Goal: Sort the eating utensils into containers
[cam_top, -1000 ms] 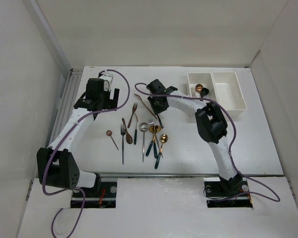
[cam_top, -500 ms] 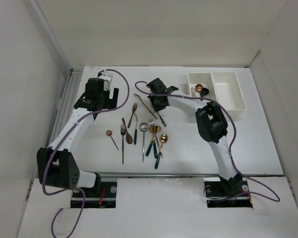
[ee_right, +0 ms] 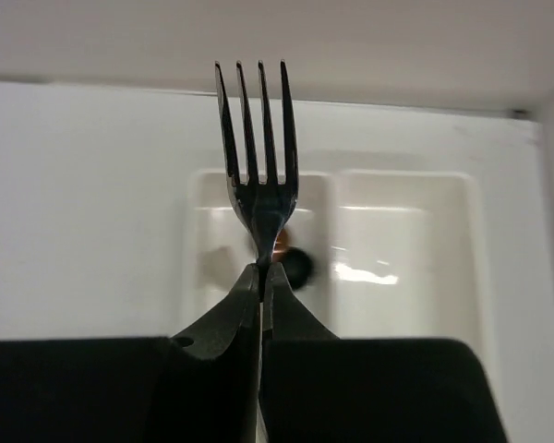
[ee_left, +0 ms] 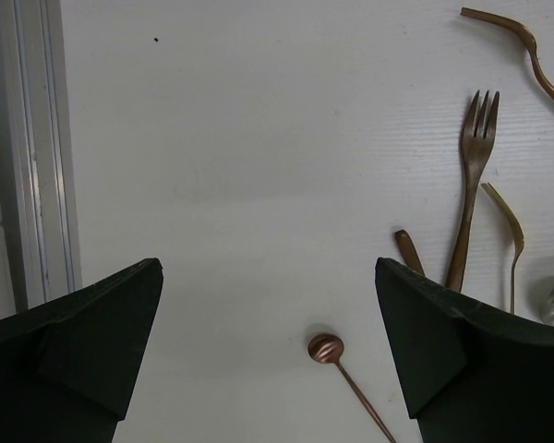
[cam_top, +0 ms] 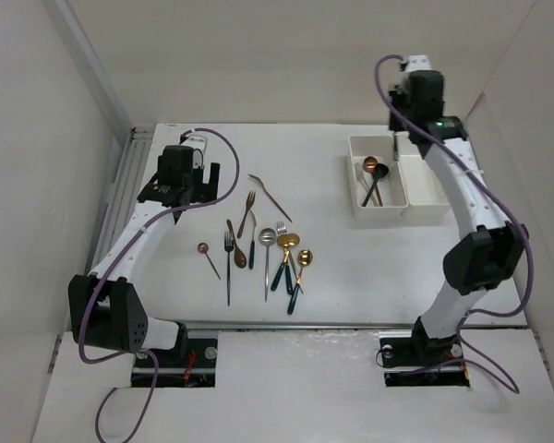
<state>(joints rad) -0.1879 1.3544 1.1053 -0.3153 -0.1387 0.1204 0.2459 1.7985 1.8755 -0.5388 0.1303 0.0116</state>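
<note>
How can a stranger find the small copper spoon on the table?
Near the middle of the white table lies a group of loose utensils. The copper spoon lies at the left edge of the group, apart from the others. It is reddish, and shorter and thinner than its neighbours, with a tiny round head.

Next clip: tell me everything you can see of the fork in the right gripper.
The fork is slim, with four long straight tines narrowing to a thin neck. It looks dark with a slight sheen, and its true finish is hard to tell. The right gripper is shut on the neck, tines pointing away from the wrist, and hides the handle. The fork is held in the air, touched only by the gripper, with the white tray behind it.
</note>
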